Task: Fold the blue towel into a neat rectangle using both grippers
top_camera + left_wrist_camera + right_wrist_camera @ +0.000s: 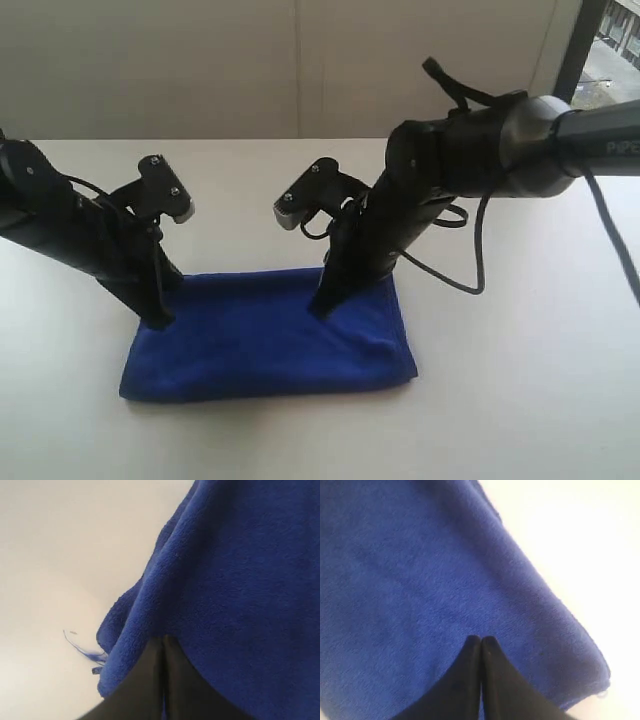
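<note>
The blue towel (270,335) lies folded as a squat rectangle on the white table, its long fold toward the near edge. My left gripper (160,322) stands shut with its tips hovering above the towel's left end. In the left wrist view the towel (240,580) lies flat below the shut left gripper (162,641), with a layered folded edge to the left. My right gripper (320,310) is also shut, its tips hovering above the towel, right of its middle. In the right wrist view the shut right gripper (481,639) hovers above flat blue towel (410,570) with nothing pinched between its fingers.
The white table (520,400) extends on all sides of the towel. A black cable (480,250) loops below the right arm. A pale wall stands behind, with a window (610,40) at the far right. Loose blue threads (82,647) trail from the towel's edge.
</note>
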